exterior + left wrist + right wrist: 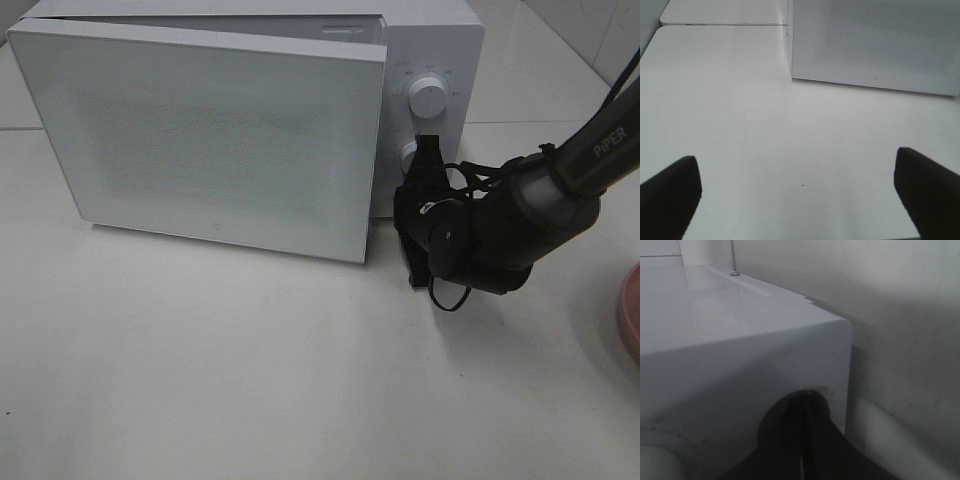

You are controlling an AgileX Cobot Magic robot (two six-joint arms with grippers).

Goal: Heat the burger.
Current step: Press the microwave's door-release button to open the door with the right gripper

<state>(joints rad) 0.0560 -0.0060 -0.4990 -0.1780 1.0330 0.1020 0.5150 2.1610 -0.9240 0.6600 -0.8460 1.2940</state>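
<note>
Frankly, the burger shows in no view, so where it sits cannot be told. A glossy white, boxy microwave [432,40] stands with its speckled door [220,140] ajar. The right gripper [430,148], fingers pressed together, is at the lower knob [407,153]. The left gripper [799,192] hangs spread wide over the smooth white table [250,380]. A pink plate [630,310] peeks in at the table's right edge.

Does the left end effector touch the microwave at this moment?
Apart. In the left wrist view, the open left end effector hovers above the table, and a stretch of table surface lies plainly between its fingers and the microwave.
</note>
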